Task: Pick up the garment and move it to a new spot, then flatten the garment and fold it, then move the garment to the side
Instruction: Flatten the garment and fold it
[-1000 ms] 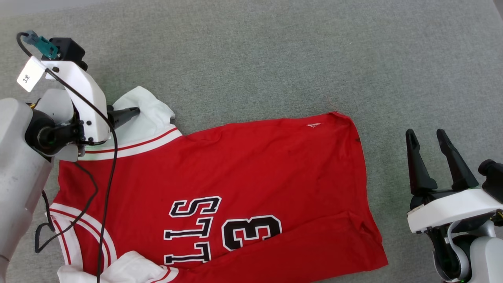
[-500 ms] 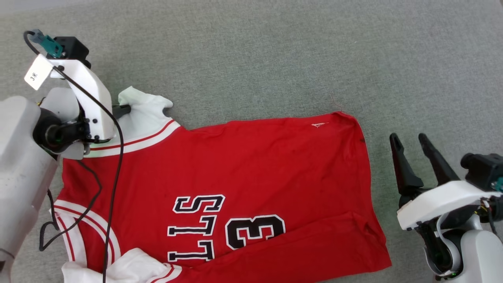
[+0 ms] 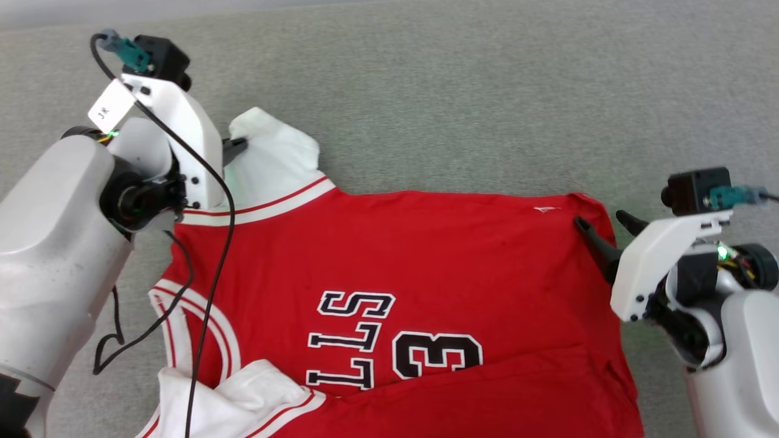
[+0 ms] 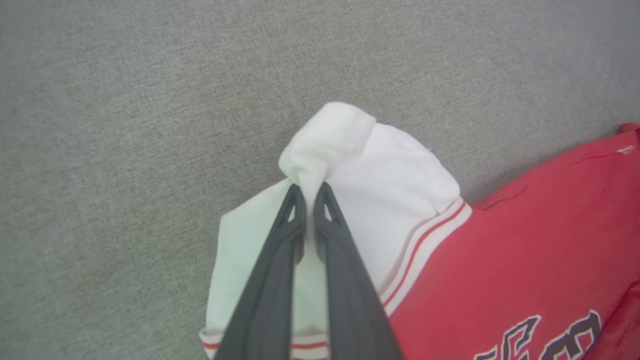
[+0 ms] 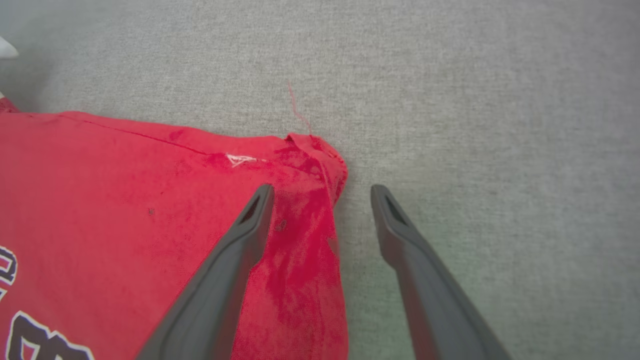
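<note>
Grey woven cloth covers the surface under everything, and on it you have one garment (image 3: 426,261) — red body spread mostly flat, lettering up, with two white sleeves, one of them bunched at the lower edge of the head view. Two grippers are on it. Your left gripper (image 3: 239,145) has its fingers pinched together on a tuft of the farther sleeve. The left wrist view shows that knot of cloth squeezed between the tips, which the head view half hides behind the wrist. Your right gripper (image 3: 599,220) has its fingers spread wide, holding nothing, at the red hem corner. The right wrist view adds detail — one finger over red cloth, the other over bare grey, and one loose red thread (image 5: 298,107) trailing from the corner.
</note>
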Available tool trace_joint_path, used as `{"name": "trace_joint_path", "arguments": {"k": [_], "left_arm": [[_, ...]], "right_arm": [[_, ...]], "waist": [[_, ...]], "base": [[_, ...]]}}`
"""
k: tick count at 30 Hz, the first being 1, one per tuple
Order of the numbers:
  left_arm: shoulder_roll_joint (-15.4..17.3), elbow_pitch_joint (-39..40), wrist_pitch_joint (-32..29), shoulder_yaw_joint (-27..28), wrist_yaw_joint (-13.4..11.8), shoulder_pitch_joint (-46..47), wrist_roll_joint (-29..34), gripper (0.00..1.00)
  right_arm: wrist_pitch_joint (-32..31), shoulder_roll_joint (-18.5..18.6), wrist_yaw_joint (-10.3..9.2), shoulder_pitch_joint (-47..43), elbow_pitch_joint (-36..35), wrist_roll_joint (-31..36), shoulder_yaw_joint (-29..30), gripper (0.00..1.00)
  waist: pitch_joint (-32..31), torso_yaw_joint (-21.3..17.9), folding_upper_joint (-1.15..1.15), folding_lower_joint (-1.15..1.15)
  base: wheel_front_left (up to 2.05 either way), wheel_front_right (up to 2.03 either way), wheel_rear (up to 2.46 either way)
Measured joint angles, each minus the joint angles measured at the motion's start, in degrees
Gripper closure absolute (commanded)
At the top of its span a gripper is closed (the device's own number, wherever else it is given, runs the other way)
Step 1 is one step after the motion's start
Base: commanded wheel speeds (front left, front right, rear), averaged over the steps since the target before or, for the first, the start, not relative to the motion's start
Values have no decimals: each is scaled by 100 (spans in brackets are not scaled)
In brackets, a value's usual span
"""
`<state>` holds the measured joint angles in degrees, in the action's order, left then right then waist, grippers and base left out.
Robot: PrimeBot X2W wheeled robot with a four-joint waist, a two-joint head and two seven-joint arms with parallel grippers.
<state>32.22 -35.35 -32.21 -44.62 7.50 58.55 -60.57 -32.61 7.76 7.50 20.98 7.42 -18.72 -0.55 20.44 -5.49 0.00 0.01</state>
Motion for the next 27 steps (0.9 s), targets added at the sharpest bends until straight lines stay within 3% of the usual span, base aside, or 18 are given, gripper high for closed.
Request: {"name": "trace_joint_path", "arguments": {"k": [14,15,16,17,27], "left_arm": [[-288,409,421,-256,0,26,-140,100],[-289,417,452,-278,0,34,-147,100],[-283,436,486,-296,0,45,-162,100],[-268,450,531,-314,0,58,-160,100],[-192,366,1205,-448,1,7,-120,100]], "right_arm": [[-1933,602,0,1256,1310,14,-659,0],[-2049,623,0,1316,1383,2,-676,15],[-2130,632,0,1360,1430,-5,-693,74],[-2183,628,0,1403,1483,-42,-683,100],[-1908,631,4,1389,1334,-154,-343,100]], "waist": [[157,546,0,0],[171,557,0,0],[181,567,0,-1],[188,574,0,-1],[-27,641,0,0]], "base": [[0,0,0],[0,0,0],[0,0,0],[0,0,0],[0,0,0]]}}
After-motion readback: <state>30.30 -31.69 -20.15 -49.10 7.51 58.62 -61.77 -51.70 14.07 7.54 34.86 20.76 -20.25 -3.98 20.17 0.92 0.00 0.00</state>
